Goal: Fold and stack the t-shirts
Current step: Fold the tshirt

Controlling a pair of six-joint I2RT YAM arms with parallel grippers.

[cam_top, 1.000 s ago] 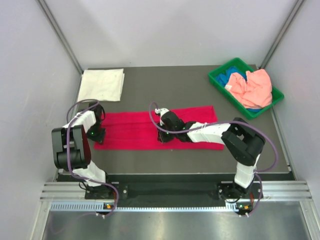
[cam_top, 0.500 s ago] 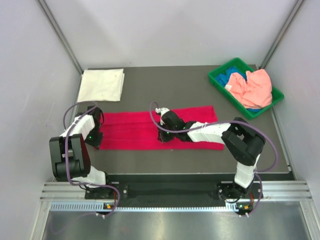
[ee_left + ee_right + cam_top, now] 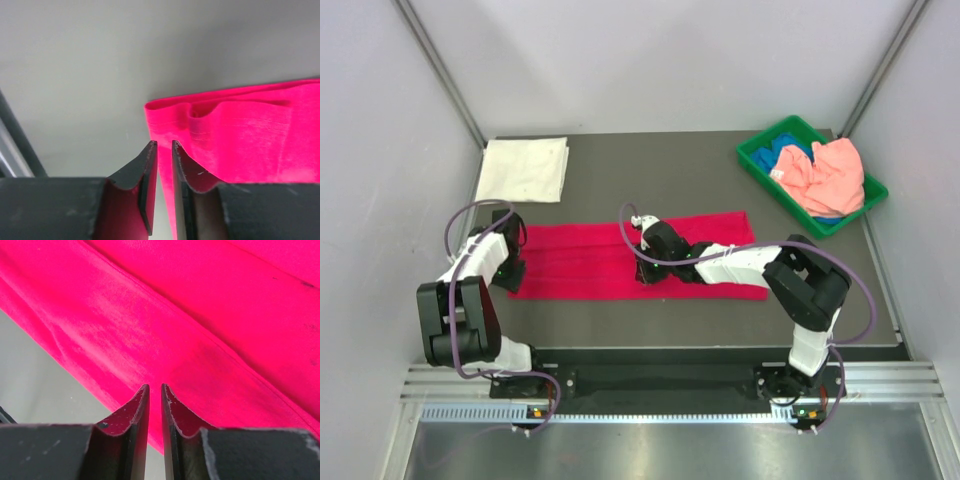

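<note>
The crimson-red t-shirt [image 3: 582, 262] lies folded in a long strip across the middle of the table. My left gripper [image 3: 510, 272] is low at the strip's left end. In the left wrist view its jaws [image 3: 161, 144] are slightly open over the shirt's left edge [image 3: 240, 135], which lies flat. My right gripper [image 3: 643, 272] is down on the middle of the strip, jaws [image 3: 155, 386] shut to a thin slit above the red cloth [image 3: 200, 315] near its front edge. The white t-shirt [image 3: 525, 168] lies folded square at the back left.
A green plastic bin [image 3: 755, 160] stands at the back right, holding the salmon-pink t-shirt [image 3: 825, 175] on top of the blue one [image 3: 785, 152]. Grey walls with slanted metal posts close in the table on both sides.
My left gripper has slid a little to the left, from over the red strip's end to its very edge. The right arm and the shirt have not moved.
</note>
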